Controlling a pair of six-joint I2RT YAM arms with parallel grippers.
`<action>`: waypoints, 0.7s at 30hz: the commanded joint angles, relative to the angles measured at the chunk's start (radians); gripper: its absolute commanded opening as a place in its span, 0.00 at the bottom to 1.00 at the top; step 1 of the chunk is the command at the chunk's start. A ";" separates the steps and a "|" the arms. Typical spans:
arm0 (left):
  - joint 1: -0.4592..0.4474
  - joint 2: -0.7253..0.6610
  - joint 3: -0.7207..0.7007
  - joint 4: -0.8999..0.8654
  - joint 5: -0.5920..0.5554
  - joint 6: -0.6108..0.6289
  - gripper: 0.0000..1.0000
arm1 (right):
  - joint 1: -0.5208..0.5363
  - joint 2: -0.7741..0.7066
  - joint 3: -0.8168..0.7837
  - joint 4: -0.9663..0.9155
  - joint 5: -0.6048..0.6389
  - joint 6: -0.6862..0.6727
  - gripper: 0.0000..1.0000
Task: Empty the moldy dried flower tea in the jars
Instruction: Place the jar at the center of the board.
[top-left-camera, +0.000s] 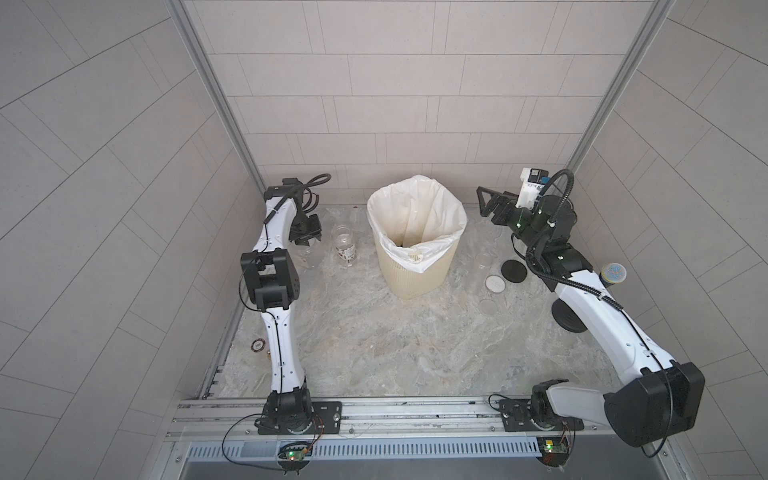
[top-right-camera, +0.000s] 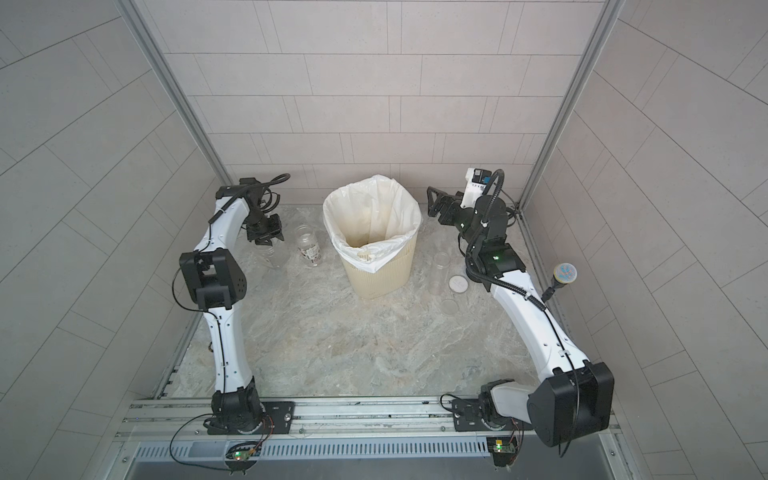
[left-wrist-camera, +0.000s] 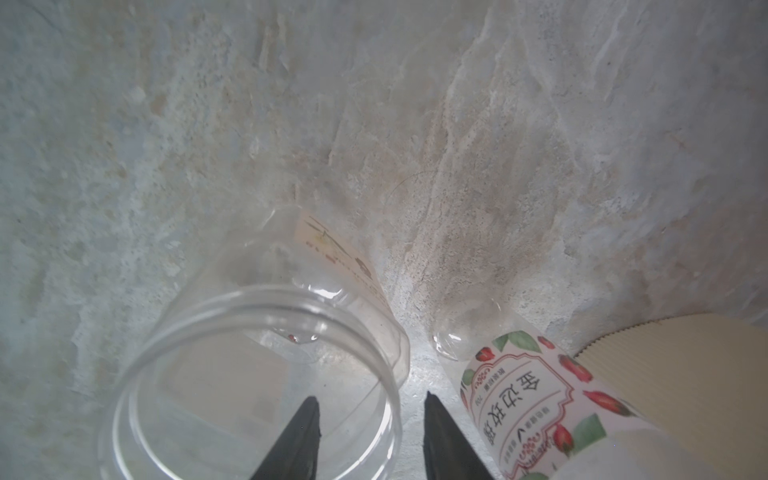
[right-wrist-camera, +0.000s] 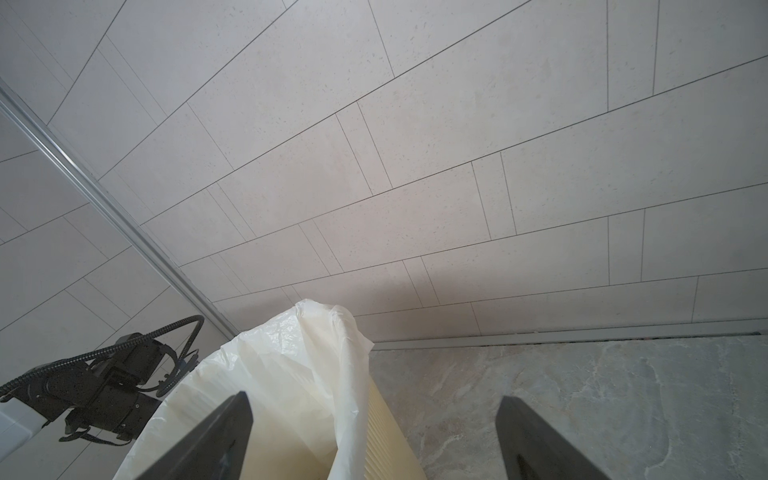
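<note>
Clear plastic and lidless, the wide jar (left-wrist-camera: 232, 374) stands upright on the marbled table (top-left-camera: 374, 340), directly beneath the left gripper (left-wrist-camera: 371, 409). In the left wrist view the gripper's two dark fingers are parted and straddle the jar's rim. One fingertip (left-wrist-camera: 311, 411) hangs inside the mouth and the other outside it. The jar wall passes through the gap with space on either side, so nothing is pinched. A tiny reddish speck (left-wrist-camera: 293, 337) sits at the jar's base; whether it is tea cannot be told.

Just beside the outer finger stands the labelled jar (left-wrist-camera: 536, 399), also open-mouthed, its printed label showing red buds and green leaves. It is close to the wide jar but not touching it. In both top views it stands between the left gripper (top-left-camera: 306, 237) and the cream ribbed bin (top-left-camera: 415, 274) with its white liner (top-left-camera: 415, 199).

On the bin's other side a faint slim jar (top-left-camera: 483, 259) stands near a black lid (top-left-camera: 514, 271), a white lid (top-left-camera: 496, 284) and a clear lid (top-left-camera: 486, 306).

The right gripper (top-left-camera: 488, 203) hangs in the air by the bin's rim, well apart from every jar. Its fingers are spread wide and hold nothing
</note>
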 joint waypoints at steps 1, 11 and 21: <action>0.007 -0.010 0.047 -0.009 -0.008 -0.001 0.49 | 0.001 -0.010 0.015 -0.019 0.013 -0.033 0.97; 0.000 -0.224 -0.079 0.129 -0.073 0.024 0.67 | -0.055 -0.015 0.013 -0.106 0.117 -0.152 0.99; -0.044 -0.913 -1.073 1.004 -0.121 0.020 0.77 | -0.175 -0.016 -0.116 -0.111 0.259 -0.280 1.00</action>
